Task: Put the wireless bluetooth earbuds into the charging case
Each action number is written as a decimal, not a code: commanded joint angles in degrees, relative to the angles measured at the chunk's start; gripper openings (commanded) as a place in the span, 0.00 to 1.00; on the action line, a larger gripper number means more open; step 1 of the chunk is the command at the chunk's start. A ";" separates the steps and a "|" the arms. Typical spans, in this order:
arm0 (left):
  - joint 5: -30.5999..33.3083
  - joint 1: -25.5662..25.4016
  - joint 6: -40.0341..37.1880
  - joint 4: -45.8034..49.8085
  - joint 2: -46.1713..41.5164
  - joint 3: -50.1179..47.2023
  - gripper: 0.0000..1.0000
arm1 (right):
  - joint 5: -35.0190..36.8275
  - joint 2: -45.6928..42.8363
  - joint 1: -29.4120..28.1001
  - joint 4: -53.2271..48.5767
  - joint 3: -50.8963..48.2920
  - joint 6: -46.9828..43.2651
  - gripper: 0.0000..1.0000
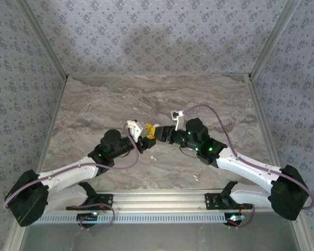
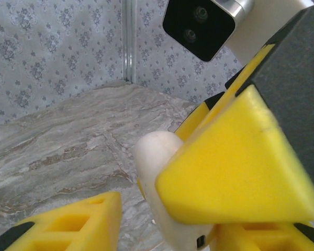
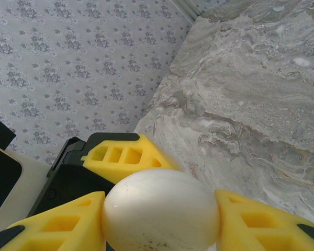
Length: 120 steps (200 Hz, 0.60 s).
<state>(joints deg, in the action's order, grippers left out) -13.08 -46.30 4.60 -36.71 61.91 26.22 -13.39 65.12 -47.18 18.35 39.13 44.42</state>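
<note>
Case [image 3: 159,209] clamped in my right jaws over the surface [image 1: 209,99]; left jaws part open astride it, presumably to share the hold.

We tag this as a robot lab cell, a staged data-collection booth, not a home or shop. 2 arms, the left arm [image 1: 68,178] and the right arm [image 1: 251,167], with white links and black joints, are bolted to a slotted aluminium rail [image 1: 157,196] at the near edge of the table [image 1: 104,104]. The table top is a grey marble-look sheet. 3 walls [image 1: 162,36] box it in, all in the same grey-blue floral wallpaper, joined by metal corner strips [image 1: 46,44]. Purple cables [image 1: 206,106] loop along the arms, and green status lights [image 1: 210,149] glow on them. In both wrist views we get the same wallpaper and marble surface close up.
</note>
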 commanded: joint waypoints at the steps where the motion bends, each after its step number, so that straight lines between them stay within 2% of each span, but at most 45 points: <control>1: 0.07 -0.06 0.92 -2.25 0.08 2.29 0.41 | -2.32 -0.35 -0.51 1.34 0.06 0.47 0.50; 29: 0.03 -0.06 0.70 -1.25 -0.80 2.02 0.30 | -2.43 -0.41 -0.50 0.77 0.35 -0.36 0.51; 48: -1.20 0.14 -0.96 -0.23 -1.33 1.74 0.20 | -0.82 -1.40 -0.49 -1.15 0.45 -1.68 0.62; 84: -4.38 2.73 0.12 -0.73 -1.44 0.95 0.20 | 2.42 -4.82 0.16 -6.69 1.10 -6.84 0.82; 99: -5.57 3.51 0.92 -1.52 -1.45 0.57 0.20 | 2.94 -6.57 0.76 -8.17 1.01 -7.87 0.85; 120: -8.35 4.26 1.35 -1.11 -1.40 0.83 0.20 | 1.90 -9.24 1.94 -9.96 0.64 -14.22 0.87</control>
<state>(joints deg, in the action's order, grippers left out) -16.80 -42.87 4.64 -36.03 61.82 26.35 -11.79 59.09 -46.39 11.79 39.16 37.56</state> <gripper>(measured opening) 0.212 0.866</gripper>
